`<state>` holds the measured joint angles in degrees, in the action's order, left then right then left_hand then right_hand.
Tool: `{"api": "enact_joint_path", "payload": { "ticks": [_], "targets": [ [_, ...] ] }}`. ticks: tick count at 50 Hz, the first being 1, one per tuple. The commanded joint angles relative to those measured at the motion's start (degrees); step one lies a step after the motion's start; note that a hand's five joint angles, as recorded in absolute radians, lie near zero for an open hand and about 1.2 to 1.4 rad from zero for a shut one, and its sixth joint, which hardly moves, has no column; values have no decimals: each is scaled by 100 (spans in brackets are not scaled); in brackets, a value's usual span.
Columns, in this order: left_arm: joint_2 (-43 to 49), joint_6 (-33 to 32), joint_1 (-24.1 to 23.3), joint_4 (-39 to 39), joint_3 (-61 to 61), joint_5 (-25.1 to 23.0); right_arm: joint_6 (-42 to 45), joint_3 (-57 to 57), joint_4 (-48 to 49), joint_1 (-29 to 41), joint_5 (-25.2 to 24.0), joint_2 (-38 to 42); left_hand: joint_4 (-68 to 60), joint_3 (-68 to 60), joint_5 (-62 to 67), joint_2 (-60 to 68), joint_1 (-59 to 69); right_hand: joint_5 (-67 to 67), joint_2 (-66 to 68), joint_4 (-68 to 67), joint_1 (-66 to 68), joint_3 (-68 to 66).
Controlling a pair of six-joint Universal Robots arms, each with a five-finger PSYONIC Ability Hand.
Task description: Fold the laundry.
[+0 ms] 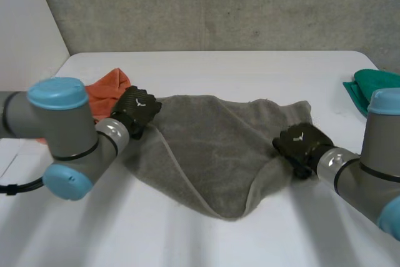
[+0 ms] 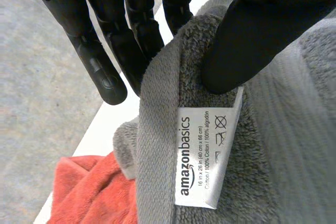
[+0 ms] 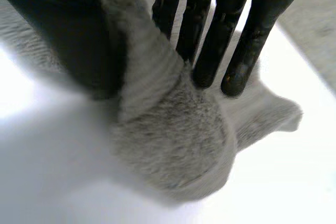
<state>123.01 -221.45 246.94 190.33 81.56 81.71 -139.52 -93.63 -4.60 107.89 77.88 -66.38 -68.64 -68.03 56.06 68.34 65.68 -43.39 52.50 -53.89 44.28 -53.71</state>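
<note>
A grey towel (image 1: pixel 212 148) lies rumpled in the middle of the white table (image 1: pixel 250 67), with its near edge drawn into a point. My left hand (image 1: pixel 136 110) is at the towel's far left corner. In the left wrist view the thumb (image 2: pixel 262 30) presses the towel's hem (image 2: pixel 157 129) just above a white care label (image 2: pixel 205 156), and the fingers (image 2: pixel 100 66) stand behind the hem, pinching it. My right hand (image 1: pixel 301 143) is at the towel's right edge. There a bunched ridge of towel (image 3: pixel 173 140) sits between its thumb (image 3: pixel 79 40) and its straight fingers (image 3: pixel 210 40).
An orange cloth (image 1: pixel 106 92) lies crumpled just behind my left hand, its edge (image 2: pixel 89 192) tucked under the towel corner. A green cloth (image 1: pixel 372 85) rests at the table's far right edge. A concrete wall stands behind the table.
</note>
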Motion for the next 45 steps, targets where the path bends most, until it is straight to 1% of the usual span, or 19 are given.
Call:
{"api": "enact_joint_path", "payload": {
  "ticks": [1, 5, 9, 13, 16, 19, 23, 26, 31, 37, 38, 40, 42, 43, 45],
  "targets": [
    [-1086, 58, 47, 197, 1238, -15, 698, 3, -903, -224, -238, -577, -1136, -1197, 1394, 1166, 1432, 3203, -3115, 3253, -2292, 3235],
    [-1419, 76, 73, 434, 1695, -15, 234, 99, -578, -505, -466, -990, -1136, -1197, 1394, 1166, 1432, 3187, -3098, 3237, -2276, 3219],
    [-1595, 76, 143, 470, 1881, -6, -102, 354, -603, -576, -581, -991, -1136, -1197, 1394, 1166, 1432, 3119, -3031, 3170, -2208, 3152],
    [-1798, 84, 328, 470, 2004, -15, -102, 574, -814, -611, -651, -868, -1136, -1197, 1394, 1166, 1432, 3036, -2947, 3086, -2125, 3068],
    [-1929, 146, 442, 470, 2066, -23, -58, 951, -1094, -655, -652, -623, -1136, -1197, 1394, 1166, 1432, 2717, -2628, 2767, -1805, 2749],
    [-2018, 251, 513, 453, 2101, -23, 12, 1408, -1604, -682, -652, -350, -1136, -1197, 1394, 1166, 1432, 2430, -2342, 2480, -1519, 2463],
    [-2167, 383, 592, 435, 2153, -32, 117, 2302, -2665, -813, -722, 246, -1136, -1197, 1394, 1166, 1432, 2145, -2056, 2195, -1234, 2177],
    [-2237, 445, 671, 426, 2171, -41, 257, 2857, -3141, -831, -765, 677, -1136, -1197, 1394, 1166, 1432, 1993, -1904, 2043, -1081, 2025],
    [-2246, 454, 724, 435, 2171, -41, 512, 3386, -3459, -857, -836, 1275, -1136, -1197, 1394, 1166, 1432, 1959, -1870, 2009, -1047, 1991],
    [-2246, 454, 768, 461, 2171, -41, 715, 3475, -3609, -840, -775, 1628, -1136, -1197, 1394, 1166, 1432, 1859, -1770, 1909, -947, 1891],
    [-2246, 454, 777, 461, 2171, -41, 733, 3475, -3609, -840, -766, 1663, -1136, -1197, 1394, 1166, 1432, 1625, -1536, 1675, -713, 1657],
    [-2246, 454, 803, 470, 2163, -41, 759, 3448, -3618, -840, -757, 1742, -1136, -1197, 1394, 1166, 1432, 266, -177, 316, 646, 298],
    [-2246, 462, 812, 470, 2162, -41, 750, 3457, -3618, -840, -740, 1751, -1136, -1197, 1394, 1166, 1432, -1430, 1518, -1380, 2341, -1397],
    [-2246, 462, 820, 470, 2154, -32, 716, 3483, -3600, -849, -748, 1708, -1136, -1197, 1394, 1166, 1432, -2649, 2737, -2599, 3560, -2617],
    [-2281, 462, 873, 426, 2154, -24, 636, 3501, -3539, -866, -748, 1620, -1136, -1197, 1394, 1166, 1432, -2661, 2750, -2611, 3572, -2629]
  ]
}}
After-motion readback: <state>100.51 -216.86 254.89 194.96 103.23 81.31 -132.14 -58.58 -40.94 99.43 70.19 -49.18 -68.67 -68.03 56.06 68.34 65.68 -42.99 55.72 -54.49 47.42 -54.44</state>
